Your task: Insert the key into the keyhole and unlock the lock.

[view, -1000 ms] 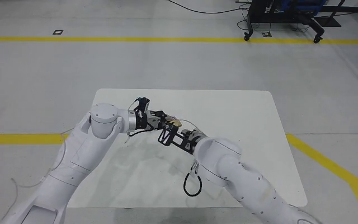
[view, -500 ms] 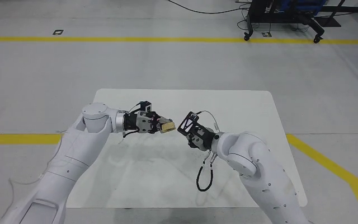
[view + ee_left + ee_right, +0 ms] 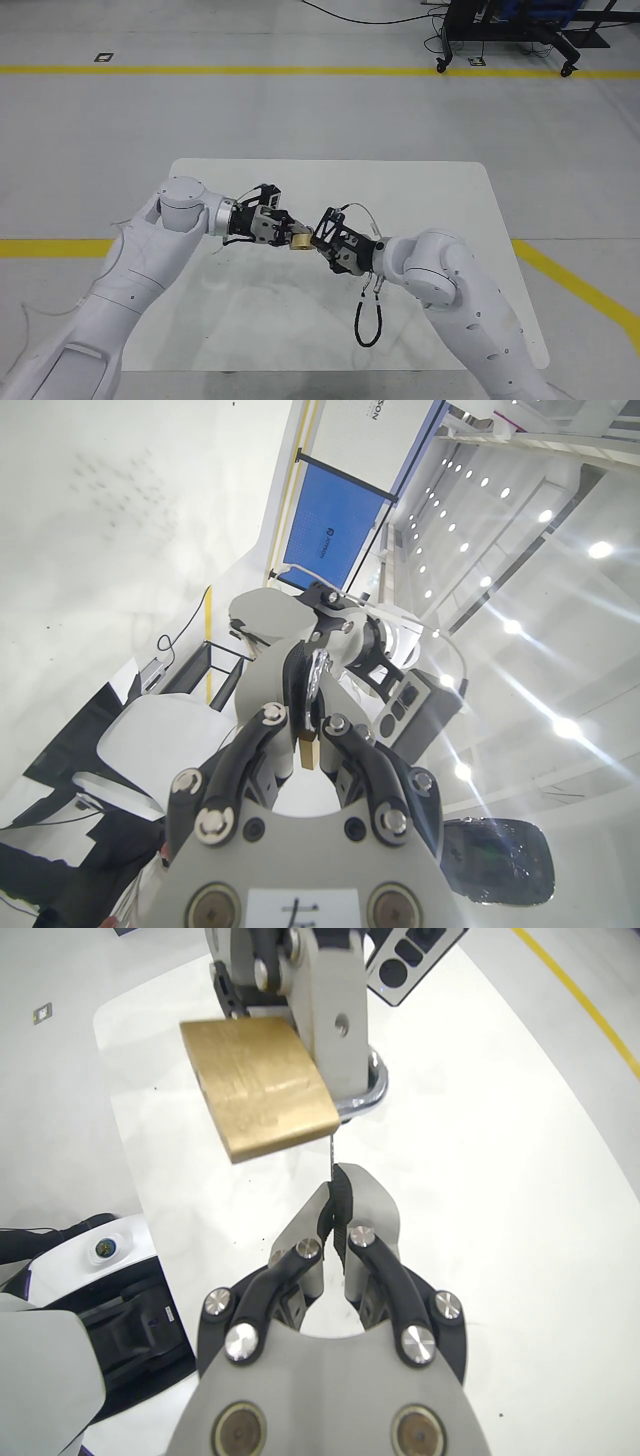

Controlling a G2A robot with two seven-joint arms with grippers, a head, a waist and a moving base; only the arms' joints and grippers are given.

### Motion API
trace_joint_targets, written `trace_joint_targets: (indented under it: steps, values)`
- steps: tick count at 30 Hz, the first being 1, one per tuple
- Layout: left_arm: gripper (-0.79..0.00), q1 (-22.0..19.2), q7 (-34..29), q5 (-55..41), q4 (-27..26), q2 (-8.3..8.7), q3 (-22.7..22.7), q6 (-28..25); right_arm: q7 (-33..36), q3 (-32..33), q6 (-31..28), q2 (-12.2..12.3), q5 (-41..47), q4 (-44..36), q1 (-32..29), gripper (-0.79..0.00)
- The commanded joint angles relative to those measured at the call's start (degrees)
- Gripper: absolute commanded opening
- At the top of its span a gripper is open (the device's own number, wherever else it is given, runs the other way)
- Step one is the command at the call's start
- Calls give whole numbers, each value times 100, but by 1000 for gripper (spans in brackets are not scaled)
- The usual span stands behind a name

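1. Both arms have closed the gap of half a second ago. The right gripper (image 3: 336, 1193) now brings its thin silver metal key (image 3: 332, 1153) near the shackle end of the rectangular brass padlock (image 3: 260, 1088).
2. The left gripper (image 3: 284, 231) clamps the padlock above the white table (image 3: 440, 200), and the right gripper pinches the key.
3. Best done by keeping the blade square, pushing straight, then twisting.
4. The tip has not entered the keyhole.

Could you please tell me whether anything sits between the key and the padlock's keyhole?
Nothing visible does. The key, held in the right tool, is near the shackle end of the padlock in the left tool.
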Motion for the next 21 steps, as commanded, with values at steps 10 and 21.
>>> trace_joint_targets:
  steps: [10, 21]
  values:
    - [-785, -141, -201, 221, 67, -51, 200, -53, -108, 132, -114, 84, 508, 35, 31, -785]
    - [-785, -143, 11, 27, 297, -57, 80, 66, -420, 514, -226, 210, 967, -8, -172, -785]
